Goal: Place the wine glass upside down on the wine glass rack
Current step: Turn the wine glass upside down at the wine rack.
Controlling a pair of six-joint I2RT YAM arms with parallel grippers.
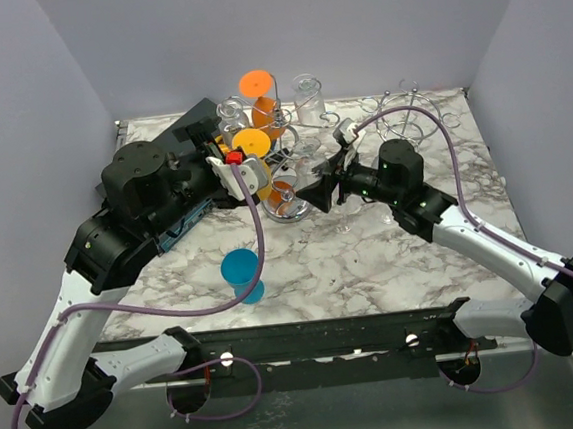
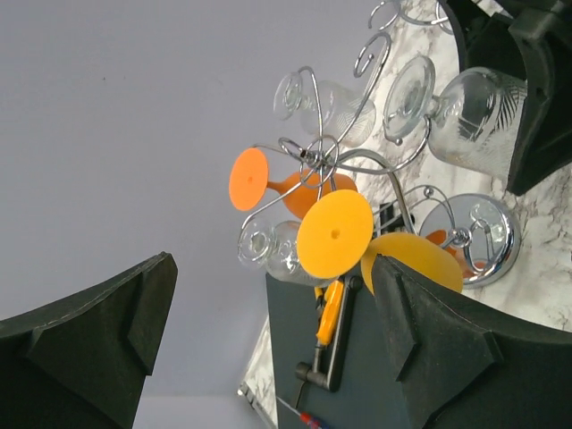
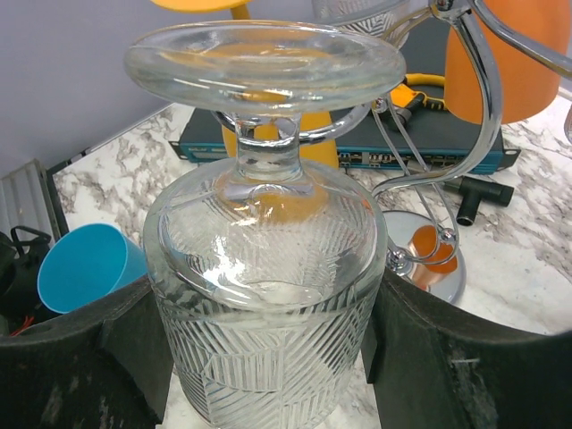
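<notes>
A clear cut-pattern wine glass (image 3: 268, 295) hangs upside down, its foot (image 3: 264, 63) on top and its stem inside a chrome loop of the wine glass rack (image 3: 465, 116). My right gripper (image 3: 268, 304) is shut on the bowl, one finger pressed to each side. In the left wrist view the same glass (image 2: 465, 112) shows at the upper right. My left gripper (image 2: 273, 277) stands open with nothing between its fingers, just beside an orange glass (image 2: 335, 232) that hangs on the rack. From above, both grippers (image 1: 246, 173) (image 1: 326, 184) flank the rack (image 1: 283, 170).
More orange (image 1: 255, 82) and clear glasses (image 1: 308, 92) hang on the rack. A blue cup (image 1: 242, 274) stands on the marble table (image 1: 371, 267) near the front. A dark box (image 1: 193, 122) lies to the left of the rack. A second wire rack (image 1: 408, 113) stands at the back right.
</notes>
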